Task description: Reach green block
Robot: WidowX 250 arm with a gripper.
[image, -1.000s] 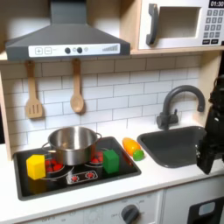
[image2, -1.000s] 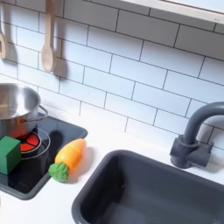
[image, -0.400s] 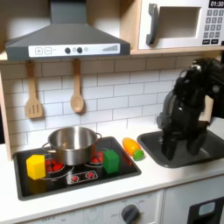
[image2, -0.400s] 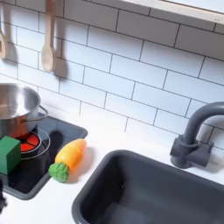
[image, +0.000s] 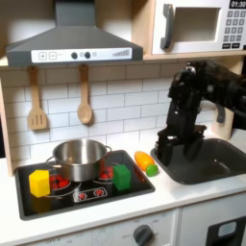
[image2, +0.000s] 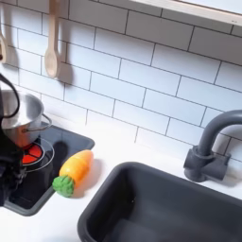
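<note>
The white bench [image: 183,197] carries a black stovetop [image: 86,192] and sink [image: 207,159]. The arm's end effector [image: 165,146] hangs just right of the orange toy [image: 145,162]; it is open. The green block [image: 121,177] sits on the stovetop, right of the steel pot [image: 79,157]

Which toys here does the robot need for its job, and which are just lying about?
Needed:
green block

Just lying about:
yellow block
pot
orange toy
hanging spatula and spoon
tap
sink
</note>
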